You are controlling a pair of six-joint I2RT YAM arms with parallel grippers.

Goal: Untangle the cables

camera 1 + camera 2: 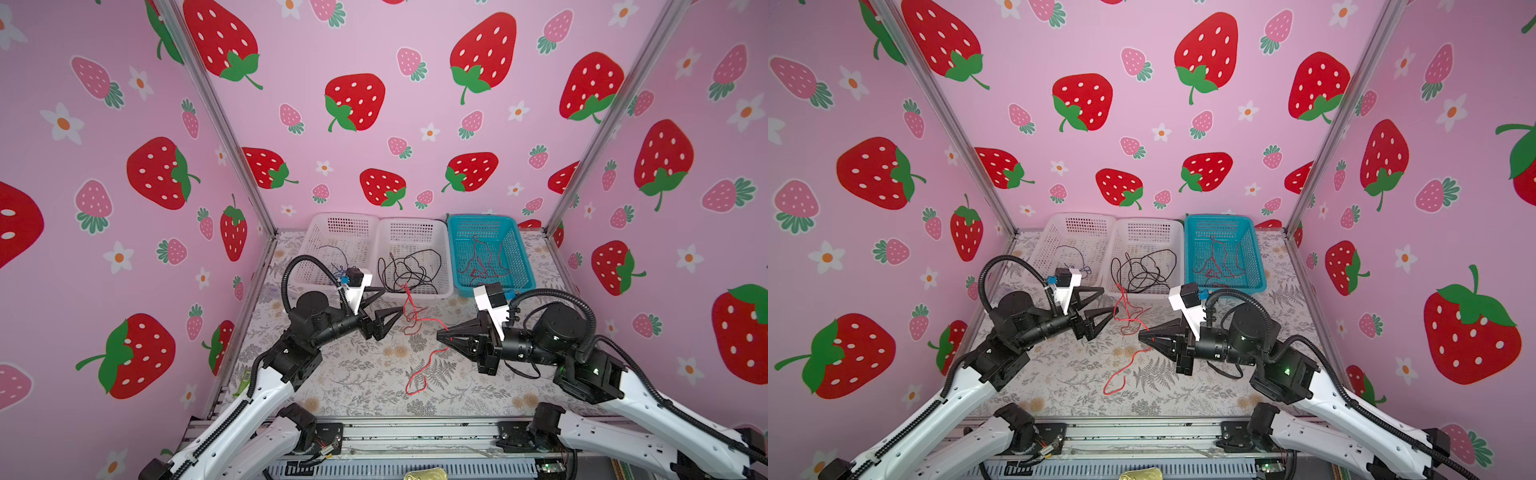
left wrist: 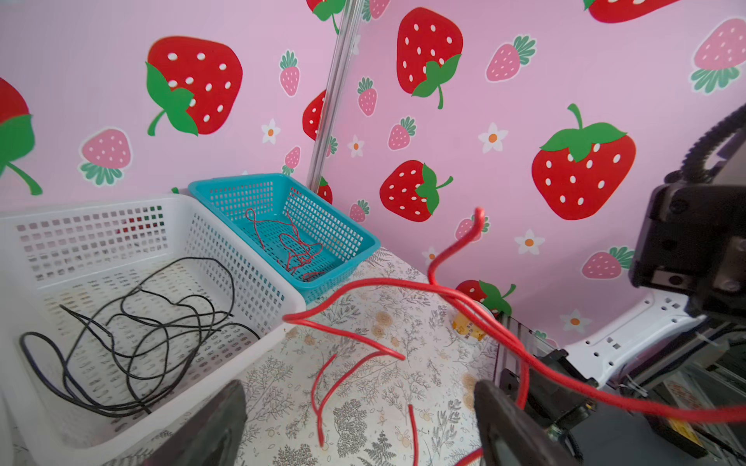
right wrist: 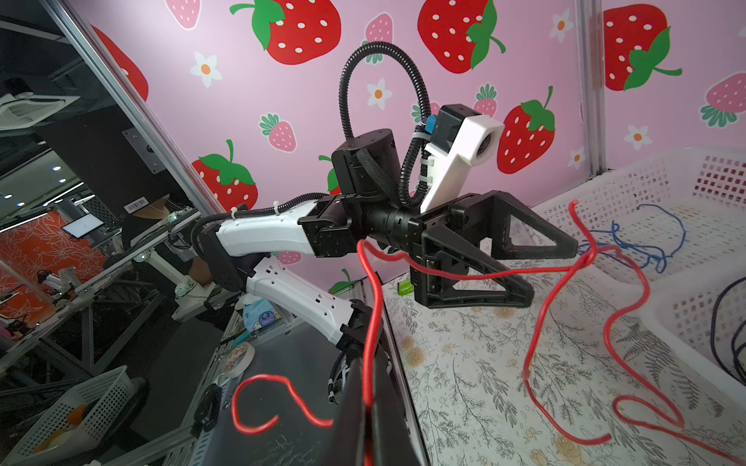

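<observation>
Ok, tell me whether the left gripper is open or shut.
Open. In both top views the left gripper has fingers wide apart, beside the red cable.

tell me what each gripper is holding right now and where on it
The right gripper is shut on the red cable partway along its length, not at an end. The left gripper is open and holds nothing.

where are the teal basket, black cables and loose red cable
teal basket (image 1: 480,217), in a top view, back rim
black cables (image 1: 411,272), in a top view, middle of tangle
loose red cable (image 3: 376,322), right wrist view, nearest strand
</observation>
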